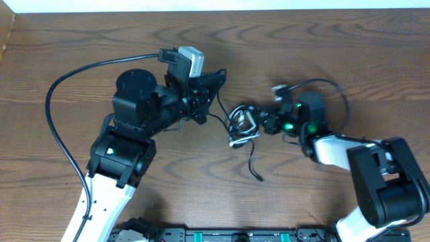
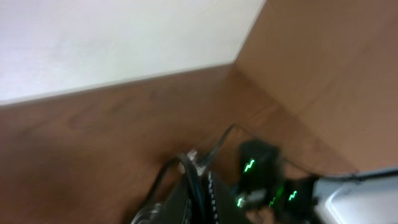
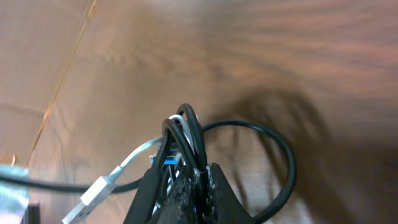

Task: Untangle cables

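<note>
**Knot lies between both tools, hard against the right one**

The cables (image 1: 242, 126) sit mid-tabletop (image 1: 80, 27) as a small tangle of black loops with one white cord. The right tool (image 3: 189, 180) is pressed together on that tangle, with several glossy black loops and the white cord caught between its pads. A flat white plug (image 3: 93, 194) hangs free beside it. The left tool (image 2: 199, 180) is also pressed together, apparently on one thin black strand, though its own view is blurred. That strand runs from the tangle leftward and slightly away towards the left tool, so the line to pull along is roughly left to right. A loose end (image 1: 255, 168) trails towards the near edge. The cords are thin, round and limp; the wood grain looks smooth.
</note>
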Motion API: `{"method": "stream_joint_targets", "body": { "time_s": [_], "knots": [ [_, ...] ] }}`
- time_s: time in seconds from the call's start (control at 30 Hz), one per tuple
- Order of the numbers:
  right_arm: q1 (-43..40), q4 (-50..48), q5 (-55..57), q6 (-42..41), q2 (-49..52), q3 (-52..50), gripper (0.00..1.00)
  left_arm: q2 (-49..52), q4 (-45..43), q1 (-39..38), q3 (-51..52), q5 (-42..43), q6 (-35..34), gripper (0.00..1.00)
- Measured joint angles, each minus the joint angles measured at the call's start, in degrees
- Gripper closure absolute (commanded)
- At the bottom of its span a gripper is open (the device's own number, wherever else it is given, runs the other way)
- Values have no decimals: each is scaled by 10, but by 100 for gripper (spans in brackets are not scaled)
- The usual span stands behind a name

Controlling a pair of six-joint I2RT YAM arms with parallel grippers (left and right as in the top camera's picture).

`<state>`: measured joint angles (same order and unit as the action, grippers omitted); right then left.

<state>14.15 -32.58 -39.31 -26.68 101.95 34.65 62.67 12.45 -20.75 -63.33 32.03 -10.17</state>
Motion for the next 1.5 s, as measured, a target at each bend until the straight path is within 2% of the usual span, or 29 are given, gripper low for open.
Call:
{"method": "stream_joint_targets", "body": {
  "time_s": [0.2,0.33,0.43,0.63,0.77,0.9,1.1,1.33,1.5],
  "knots": [
    [-83,-65,-67,-34,0,-1,99,0,125,0,0,-130,8,92],
    [-93,-137,-92,-56,0,-4,99,0,179,0,1,-236,10,92],
    [-93,-177,-102,-71,-9,-3,99,0,222,-1,1,-361,10,93],
    [-98,-170,-86,-77,-80,-3,99,0,238,-1,1,-564,10,93],
    [-114,-147,-62,-71,-144,-3,99,0,238,6,1,-652,2,93],
    [-144,-97,-46,-55,-202,-3,99,0,241,61,1,-687,-19,92],
    [-200,-25,-45,-32,-260,-3,99,0,250,132,1,-694,-49,93],
    [-242,25,-45,-10,-280,-3,99,0,251,194,1,-695,-59,93],
    [-268,76,-48,18,-281,-3,99,0,266,251,1,-694,-96,92]
  ]
}}
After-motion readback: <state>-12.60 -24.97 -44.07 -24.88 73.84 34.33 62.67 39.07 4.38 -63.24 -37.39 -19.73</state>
